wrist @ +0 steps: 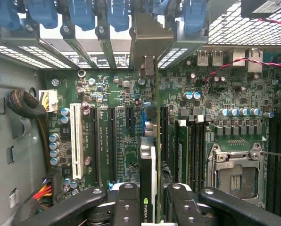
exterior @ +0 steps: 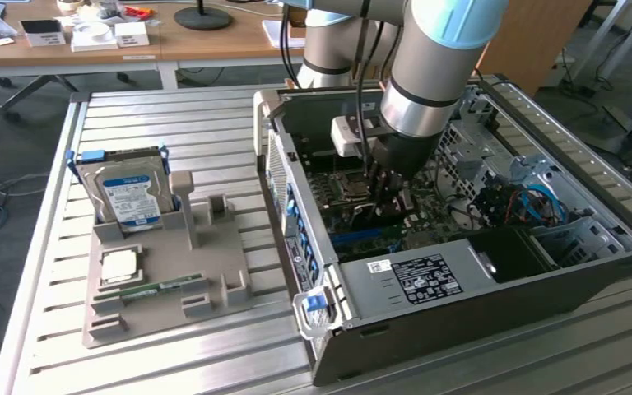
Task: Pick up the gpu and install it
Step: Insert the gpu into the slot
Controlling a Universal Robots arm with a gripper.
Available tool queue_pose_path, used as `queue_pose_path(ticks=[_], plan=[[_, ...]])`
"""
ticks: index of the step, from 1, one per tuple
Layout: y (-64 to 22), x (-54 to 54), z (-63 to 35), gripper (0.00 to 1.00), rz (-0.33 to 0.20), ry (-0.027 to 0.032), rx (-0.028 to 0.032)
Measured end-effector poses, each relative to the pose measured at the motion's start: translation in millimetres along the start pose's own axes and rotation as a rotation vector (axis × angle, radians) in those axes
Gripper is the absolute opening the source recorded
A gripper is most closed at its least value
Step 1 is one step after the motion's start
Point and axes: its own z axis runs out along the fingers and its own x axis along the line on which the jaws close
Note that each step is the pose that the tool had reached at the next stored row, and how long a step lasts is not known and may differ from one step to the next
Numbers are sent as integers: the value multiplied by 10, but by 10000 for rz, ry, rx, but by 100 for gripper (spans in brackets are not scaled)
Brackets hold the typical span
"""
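Silver arm [exterior: 426,74] with pale blue joint cap, black cables alongside; black tool [wrist: 150,207], its fingers [wrist: 126,207] dotted with screw holes.

Gpu [wrist: 149,179] edge-on, seating unclear; gripper [exterior: 388,193] tips hidden inside case [exterior: 492,280].

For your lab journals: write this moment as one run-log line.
holding: gpu in gripper | place: inside computer case, over motherboard slots | tray: hard drive upright, memory stick flat

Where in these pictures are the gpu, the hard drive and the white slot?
gpu [wrist: 147,188], wrist view, top edge of the card.
hard drive [exterior: 132,197], exterior view, its blue-white label.
white slot [wrist: 76,141], wrist view, middle of its length.
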Motion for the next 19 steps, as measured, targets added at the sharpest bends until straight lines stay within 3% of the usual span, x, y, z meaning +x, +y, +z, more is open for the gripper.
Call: queue_pose_path(ticks=[19], plan=[[12,4,46,27,80,2,5]])
